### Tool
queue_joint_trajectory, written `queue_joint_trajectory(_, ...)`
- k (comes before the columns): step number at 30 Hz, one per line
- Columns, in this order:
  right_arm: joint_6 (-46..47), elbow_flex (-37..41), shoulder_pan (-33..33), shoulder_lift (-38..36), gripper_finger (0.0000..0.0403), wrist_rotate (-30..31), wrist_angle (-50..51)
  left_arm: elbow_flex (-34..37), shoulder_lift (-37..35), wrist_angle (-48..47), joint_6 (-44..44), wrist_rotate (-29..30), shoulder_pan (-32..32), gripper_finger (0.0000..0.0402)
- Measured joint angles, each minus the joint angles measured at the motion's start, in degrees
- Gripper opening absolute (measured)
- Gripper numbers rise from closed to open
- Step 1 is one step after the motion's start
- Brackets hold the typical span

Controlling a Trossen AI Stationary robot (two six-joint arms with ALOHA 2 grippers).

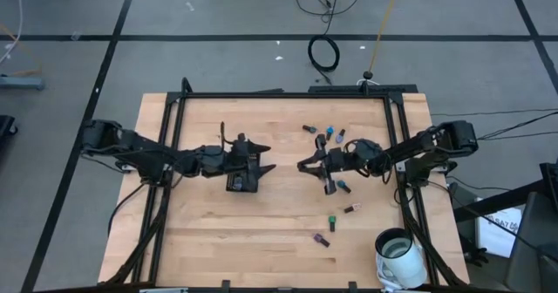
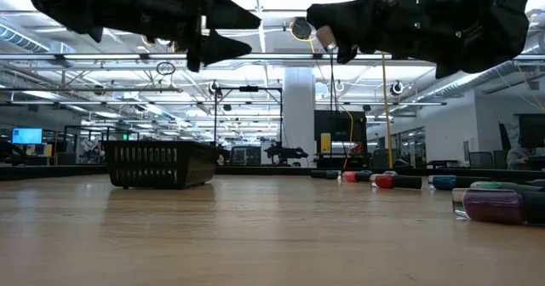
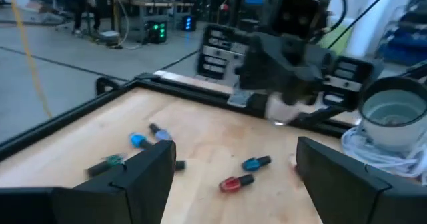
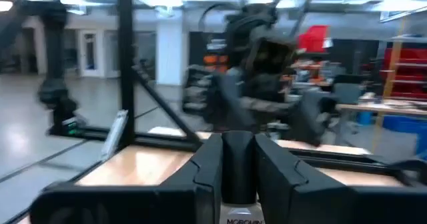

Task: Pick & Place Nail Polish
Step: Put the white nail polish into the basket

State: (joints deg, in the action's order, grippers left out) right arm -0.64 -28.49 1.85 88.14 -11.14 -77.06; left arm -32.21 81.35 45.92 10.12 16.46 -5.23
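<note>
Loose nail polish bottles lay toward the desk's right edge. Mid-desk, the right gripper was clamped on one bottle, raised above the surface, facing the wide-open, empty left gripper. A mistimed handover could drop the bottle.

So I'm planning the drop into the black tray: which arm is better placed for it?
Probably the left. The right gripper is shut on a nail polish bottle, raised mid-table. The left gripper hangs open and empty over the tray, so it could take the bottle over first.
</note>
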Motion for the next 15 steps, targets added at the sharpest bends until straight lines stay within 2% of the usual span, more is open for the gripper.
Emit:
queue_joint_trajectory(8,1.51,0.00,-0.04,0.00,0.0049,0.75,-3.30,-1.42,13.44,20.43,-9.07,-0.45,-0.37,0.0305)
queue_joint_trajectory(15,2.10,0.00,-0.04,-0.02,0.0049,0.64,-3.32,-11.24,22.84,21.01,-18.35,-2.99,-0.39,0.0305)
